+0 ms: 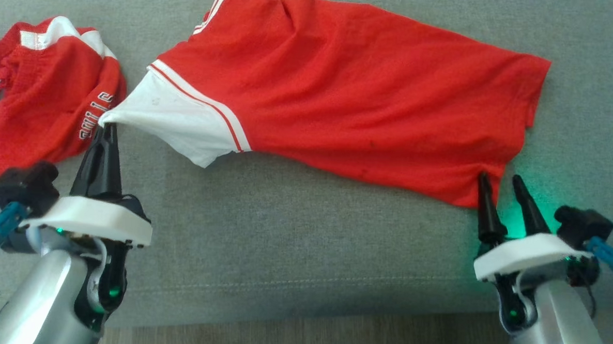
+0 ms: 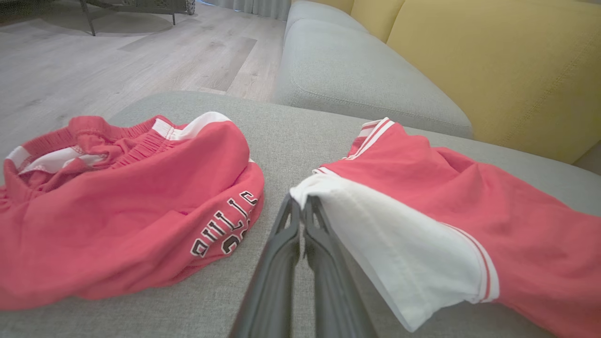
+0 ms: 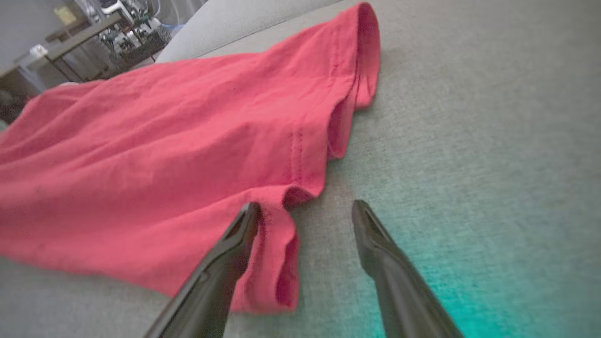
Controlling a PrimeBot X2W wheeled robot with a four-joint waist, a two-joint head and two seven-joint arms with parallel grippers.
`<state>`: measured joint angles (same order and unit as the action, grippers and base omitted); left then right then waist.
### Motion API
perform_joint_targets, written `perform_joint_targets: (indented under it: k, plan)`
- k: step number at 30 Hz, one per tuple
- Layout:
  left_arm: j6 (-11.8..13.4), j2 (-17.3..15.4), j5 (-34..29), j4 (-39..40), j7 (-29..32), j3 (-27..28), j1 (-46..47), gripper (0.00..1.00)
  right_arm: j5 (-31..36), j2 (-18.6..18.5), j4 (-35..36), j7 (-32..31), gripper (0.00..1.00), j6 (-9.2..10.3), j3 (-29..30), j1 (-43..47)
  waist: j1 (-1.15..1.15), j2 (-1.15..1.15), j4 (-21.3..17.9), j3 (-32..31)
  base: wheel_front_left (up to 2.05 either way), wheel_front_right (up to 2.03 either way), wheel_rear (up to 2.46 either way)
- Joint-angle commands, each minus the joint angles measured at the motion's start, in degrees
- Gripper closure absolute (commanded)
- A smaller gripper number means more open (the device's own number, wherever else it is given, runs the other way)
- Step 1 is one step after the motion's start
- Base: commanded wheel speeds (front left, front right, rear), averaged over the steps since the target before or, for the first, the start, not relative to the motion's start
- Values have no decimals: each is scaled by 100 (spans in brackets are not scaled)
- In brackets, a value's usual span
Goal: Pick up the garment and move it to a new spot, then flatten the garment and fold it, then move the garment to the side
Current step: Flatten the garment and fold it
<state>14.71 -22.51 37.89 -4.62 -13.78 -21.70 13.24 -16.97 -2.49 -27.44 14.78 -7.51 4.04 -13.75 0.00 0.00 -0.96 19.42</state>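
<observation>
1. Garment [image 1: 351,91], red with a white sleeve: one, on the grey cushion [image 1: 304,234]. Its long axis runs across us, sleeve left, hem right.
2. Left gripper [image 1: 106,127]: one, pressed together on the white sleeve tip.
3. Right gripper [image 1: 500,176]: one, spread, with the near hem corner between its fingers. We judge it nearer that corner.
4. Red shorts [image 1: 45,109]: one pair, bunched beside the sleeve.

Soft even daylight, green glow [image 1: 541,188] by the right claw [image 1: 499,176], mild blur.

red garment [image 1: 351,91] with white, red-striped sleeve; grey sofa [image 1: 283,233]; black-lettered red shorts [image 1: 45,109]
</observation>
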Motion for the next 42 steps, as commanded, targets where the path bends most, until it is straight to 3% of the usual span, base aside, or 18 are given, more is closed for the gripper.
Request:
perform_joint_targets:
  k: [1,3,4,5,7,12,20,22,25,30,33,36,37,38,42]
  plan:
    - [41,-154,-34,172,-47,203,140,100,-239,-39,-6,22,0,2,-187,-169,0,0,5,-14,0,0,0]
    - [33,-146,-20,163,-38,185,126,100,-541,-39,-332,22,1,2,-336,-427,0,0,6,-28,0,0,0]
    - [27,-138,-16,157,-36,171,124,100,-667,-39,-441,22,16,2,-394,-567,0,0,11,-40,0,0,0]
    - [16,-126,-13,150,-33,150,127,100,-719,-39,-532,22,55,2,-459,-683,0,0,23,-52,0,0,0]
    - [-11,-101,-11,146,-23,106,154,100,-861,-39,-668,22,100,2,-560,-837,0,0,57,-82,0,0,0]
    - [-59,-78,42,243,-32,108,132,100,-826,-39,-548,22,100,2,-607,-834,0,0,106,-208,0,0,0]
    - [21,-274,121,1414,10,317,-189,100,-574,-39,1559,-200,100,2,-166,71,0,0,83,-501,0,0,0]
    - [97,-364,97,1742,69,387,-204,100,-475,-39,2181,-427,100,2,-72,85,0,0,73,-508,0,0,0]
    - [131,-402,109,2097,210,381,-104,100,-311,-39,2535,-751,100,2,84,-248,0,0,118,-453,0,0,0]
    - [43,-345,102,2060,410,206,261,100,-196,-39,1756,-1220,100,2,100,-1218,0,0,268,-284,0,0,0]
    - [-98,-192,187,1740,465,88,584,100,-28,-39,617,-1437,100,2,81,-2155,0,0,385,-101,0,0,0]
    - [-256,-38,181,1299,382,-14,923,100,198,-39,-518,-1191,98,2,-105,-3096,0,0,491,73,0,0,0]
    - [-302,22,180,1159,346,-46,1019,100,339,-39,-849,-1055,31,2,-278,-3363,0,0,520,121,0,0,0]
    - [-344,82,181,1020,311,-76,1100,100,296,-39,-1152,-895,0,2,-391,-3595,0,0,550,159,0,0,0]
    - [-446,287,209,492,115,-35,1291,100,24,-39,-2016,-341,0,2,-881,-4152,0,0,606,212,0,0,0]
